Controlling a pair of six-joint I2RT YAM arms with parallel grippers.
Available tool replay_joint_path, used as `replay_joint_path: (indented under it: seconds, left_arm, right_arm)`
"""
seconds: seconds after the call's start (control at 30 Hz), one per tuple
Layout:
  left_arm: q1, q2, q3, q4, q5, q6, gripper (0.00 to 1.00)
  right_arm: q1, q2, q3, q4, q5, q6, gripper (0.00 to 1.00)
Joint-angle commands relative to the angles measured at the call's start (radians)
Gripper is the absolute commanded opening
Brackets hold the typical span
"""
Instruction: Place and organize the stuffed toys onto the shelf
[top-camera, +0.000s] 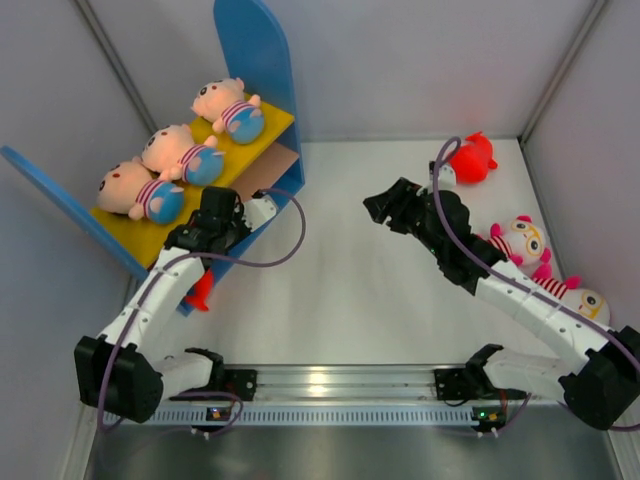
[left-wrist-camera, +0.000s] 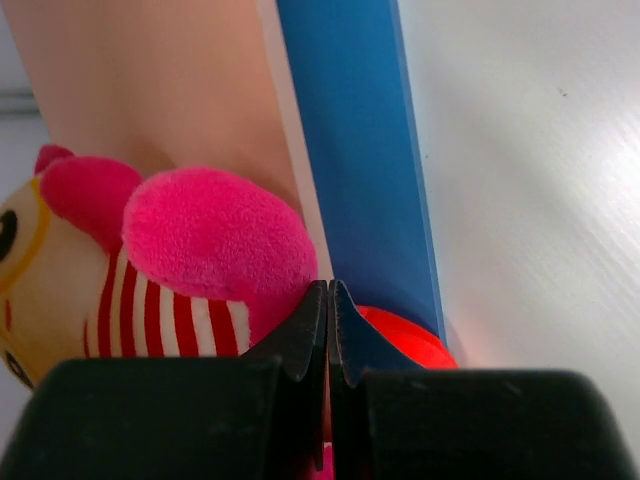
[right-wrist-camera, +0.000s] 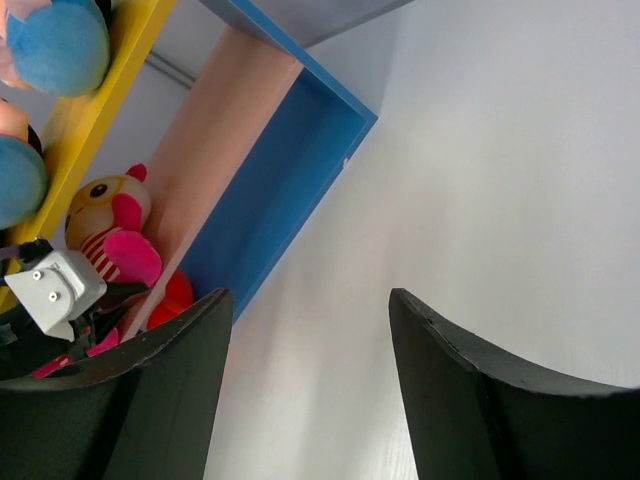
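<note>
**Left gripper** (left-wrist-camera: 328, 292): closed, fingertips met, set at the lower tier just beside the pink foot of the shelved white-faced toy (left-wrist-camera: 150, 270). Whether any fabric is pinched cannot be told.

**Right gripper** (right-wrist-camera: 308, 300): partly open, nothing held, hung above the bare middle of the table (top-camera: 330, 290).

**Stuffed toys, shelved:**
- Three peach-faced dolls (top-camera: 180, 152) are laid in a row along the yellow upper board (top-camera: 272, 125).
- The shelved white-faced toy, in a red-striped shirt, is lodged on the tan lower board (right-wrist-camera: 235, 140).
- A red piece (left-wrist-camera: 405, 338), taken for a plush, is seen just beside it, against the blue side panel (left-wrist-camera: 350, 150).

**Stuffed toys, unshelved:**
- A red plush (top-camera: 470, 160) is found near the table's far right corner.
- A white-faced toy with glasses (top-camera: 520, 240) is laid by the right edge.
- A second white-faced toy (top-camera: 585, 300) is laid nearer along the same edge, partly covered by the right arm.

**Shelf** (top-camera: 255, 45): stood at the table's far left corner, its open side turned toward the middle.

**Progress:** five pieces are judged placed and three are left to be carried across. The upper board is judged full, so the remainder would be expected on the lower board. Some tidying of the lower tier is likely to be needed.
</note>
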Motion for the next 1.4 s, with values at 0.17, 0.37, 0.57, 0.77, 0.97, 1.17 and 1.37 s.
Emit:
replay_joint_path:
  seconds: [0.17, 0.37, 0.57, 0.77, 0.97, 1.17, 1.37]
  left_arm:
    - [0.05, -0.111, -0.027, 0.064, 0.115, -0.025, 0.0]
    - [0.049, -0.16, 0.002, 0.041, 0.243, -0.057, 0.0]
    - [0.049, -0.165, 0.055, -0.07, 0.366, -0.17, 0.4]
    - [0.046, -0.191, 0.068, -0.12, 0.414, -0.215, 0.56]
    - [0.046, -0.197, 0.068, -0.142, 0.405, -0.201, 0.56]
    - [0.044, -0.199, 0.085, -0.151, 0.44, -0.227, 0.57]
    - [0.044, -0.197, 0.103, -0.171, 0.443, -0.227, 0.57]
  right_arm:
    - [-0.012, -0.02, 0.028, -0.011, 0.023, -0.041, 0.68]
    - [-0.186, 0.003, 0.115, -0.306, 0.006, -0.157, 0.77]
    - [-0.463, 0.035, 0.124, -0.584, 0.142, -0.321, 0.82]
    - [-0.616, 0.093, 0.038, -0.614, 0.133, -0.367, 0.86]
    - [-0.674, 0.081, -0.057, -0.397, -0.022, -0.528, 0.86]
    - [-0.676, 0.231, -0.017, -0.33, 0.032, -0.602, 0.85]
    - [-0.678, 0.328, 0.028, -0.443, 0.227, -0.59, 0.82]
